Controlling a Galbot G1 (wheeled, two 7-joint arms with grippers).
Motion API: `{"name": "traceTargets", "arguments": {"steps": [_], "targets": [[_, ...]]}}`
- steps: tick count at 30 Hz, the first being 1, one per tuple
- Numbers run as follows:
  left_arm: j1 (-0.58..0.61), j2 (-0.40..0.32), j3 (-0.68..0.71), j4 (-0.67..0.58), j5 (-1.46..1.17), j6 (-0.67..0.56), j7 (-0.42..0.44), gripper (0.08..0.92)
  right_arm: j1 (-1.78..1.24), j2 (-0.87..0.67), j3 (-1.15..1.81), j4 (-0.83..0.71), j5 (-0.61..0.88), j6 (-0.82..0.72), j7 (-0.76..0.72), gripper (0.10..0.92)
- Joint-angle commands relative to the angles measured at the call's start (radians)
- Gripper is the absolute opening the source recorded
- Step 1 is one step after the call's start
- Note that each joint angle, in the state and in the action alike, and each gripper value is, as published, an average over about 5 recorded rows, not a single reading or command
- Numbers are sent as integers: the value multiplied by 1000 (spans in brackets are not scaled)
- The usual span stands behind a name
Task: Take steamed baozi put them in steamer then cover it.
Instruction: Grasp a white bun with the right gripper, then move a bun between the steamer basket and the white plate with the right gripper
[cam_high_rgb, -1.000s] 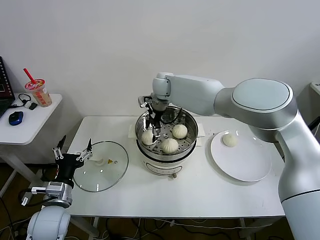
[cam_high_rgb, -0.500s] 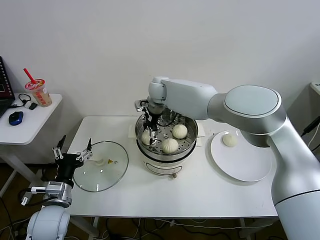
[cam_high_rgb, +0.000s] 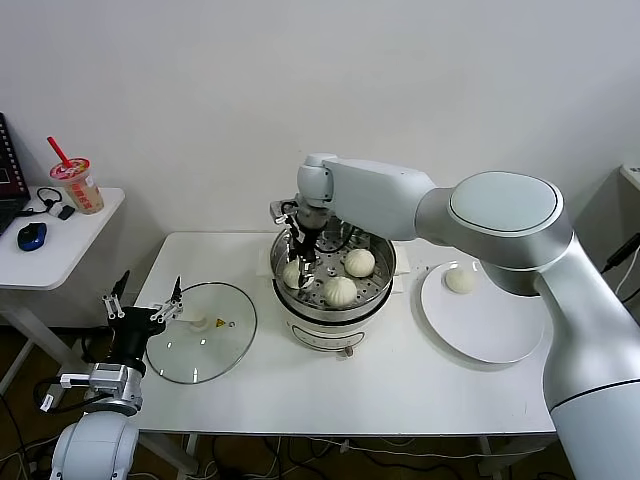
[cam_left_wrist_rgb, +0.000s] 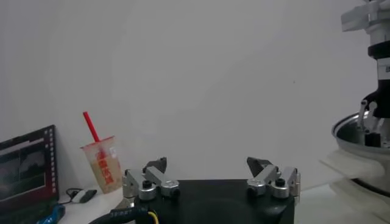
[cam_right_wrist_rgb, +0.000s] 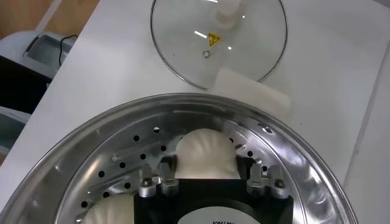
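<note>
White table (cam_high_rgb: 400, 380) carries the whole setup; a second, smaller side table (cam_high_rgb: 70, 235) stands off to the robot's left with a drink cup (cam_high_rgb: 77, 185), a blue mouse (cam_high_rgb: 32, 236) and cabled earphones on it.

Steamer (cam_high_rgb: 372, 292) sits mid-table, steel pot on a white base, perforated tray showing inside. To its right, a flat white plate (cam_high_rgb: 495, 330). To its left, the glass lid (cam_high_rgb: 200, 345) lies flat on the table, white handle up; seen again in the right wrist view beyond the pot rim (cam_right_wrist_rgb: 256, 42).

Four baozi in all. Three are in the steamer: one at the left side (cam_high_rgb: 293, 273), one near the front (cam_high_rgb: 341, 291), one toward the right (cam_high_rgb: 359, 262). The fourth (cam_high_rgb: 459, 281) rests alone on the plate, well apart from either gripper.

Right gripper (cam_high_rgb: 305, 262) is reached down into the pot, directly over the left bun. Right wrist view: that bun (cam_right_wrist_rgb: 204, 155) lies between the two fingers, which stand on either side of it; whether they press it or stand just clear cannot be told.

Left gripper (cam_high_rgb: 142, 305) hangs low at the table's left edge, beside the lid, fingers spread wide and holding nothing (cam_left_wrist_rgb: 212, 176).
</note>
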Motion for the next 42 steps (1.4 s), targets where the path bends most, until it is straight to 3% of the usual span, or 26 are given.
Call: {"name": "traceTargets", "arguments": {"steps": [1,14,22,33,42], "targets": [[-2,0,-1,2,0,1,0,823,16,-15,5,23,0,-4,3,626],[-24,1,10,5,3,17,-1,823,218,-181,-30,193,121,-27,14,595],[-31,-2,33,3,20,26,2,823,327,-403,-111,331,137,-36,18,594],[-33,1,58,6,40,35,6,823,291,-763,-123,433,-42,-47,30,586],[-16,3,75,-10,67,39,11,823,78,-932,4,466,-149,-50,68,587]]}}
